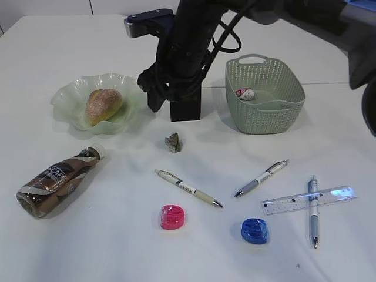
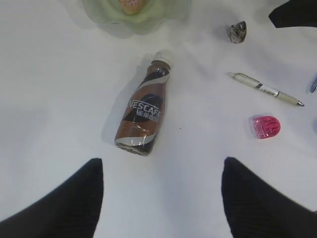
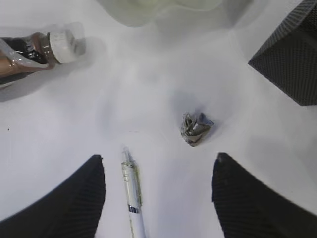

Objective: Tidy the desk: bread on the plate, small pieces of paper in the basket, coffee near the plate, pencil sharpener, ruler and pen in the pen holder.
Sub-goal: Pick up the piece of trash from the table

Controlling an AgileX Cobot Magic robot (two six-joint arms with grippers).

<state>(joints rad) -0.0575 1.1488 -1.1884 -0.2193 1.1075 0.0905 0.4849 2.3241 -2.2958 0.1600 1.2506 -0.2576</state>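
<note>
My white counter carries the plate, basket, black holder, the coffee lying on its side, a paper wad, three pens, ruler, and pink and blue sharpeners.

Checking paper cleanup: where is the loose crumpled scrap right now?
In the exterior view the crumpled paper scrap lies on the desk just in front of the black pen holder, between the plate and the basket.
</note>
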